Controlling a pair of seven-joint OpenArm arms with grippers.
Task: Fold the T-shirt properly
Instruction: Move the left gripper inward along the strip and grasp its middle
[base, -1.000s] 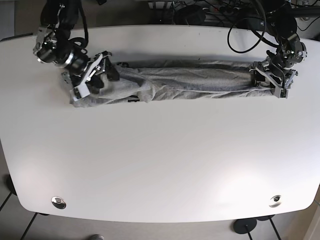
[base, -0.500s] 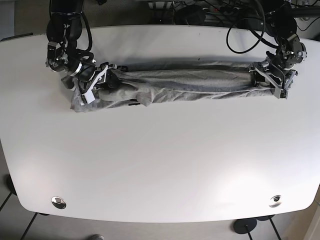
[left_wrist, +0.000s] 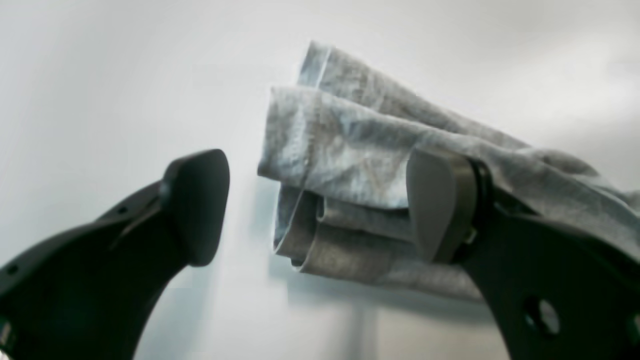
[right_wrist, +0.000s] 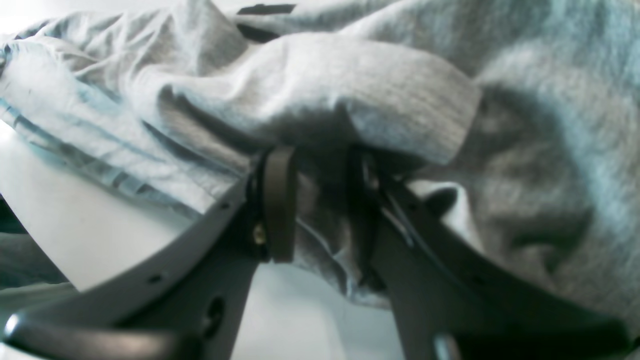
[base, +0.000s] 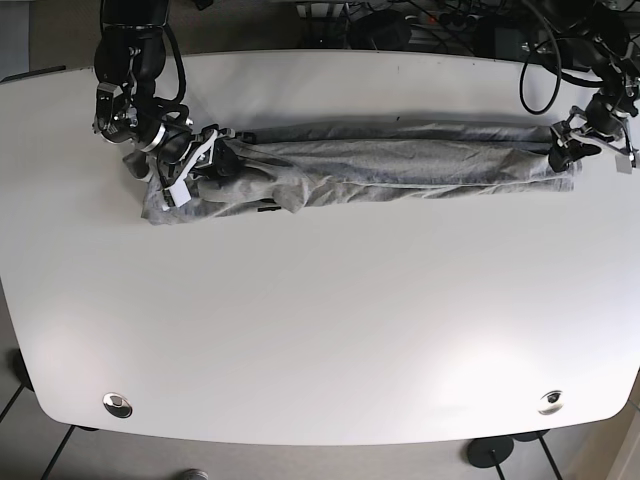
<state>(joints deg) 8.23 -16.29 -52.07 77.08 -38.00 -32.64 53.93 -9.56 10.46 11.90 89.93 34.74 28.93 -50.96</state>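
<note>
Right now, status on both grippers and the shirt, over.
Left gripper open, at the T-shirt end, not gripping. Right gripper shut on bunched fabric at the other end. Shirt lies as a long narrow band on the table. Nothing in the way.

The T-shirt (base: 380, 165) is heathered grey, paler where light catches its folds and darker in the creases, with a fine knit weave visible up close (right_wrist: 400, 100). The counter (base: 320, 320) is plain glossy white. Both grippers are black: the left gripper (left_wrist: 315, 205) carries olive-grey pads (left_wrist: 435, 205), and the right gripper (right_wrist: 320, 200) has dark brownish pads.
</note>
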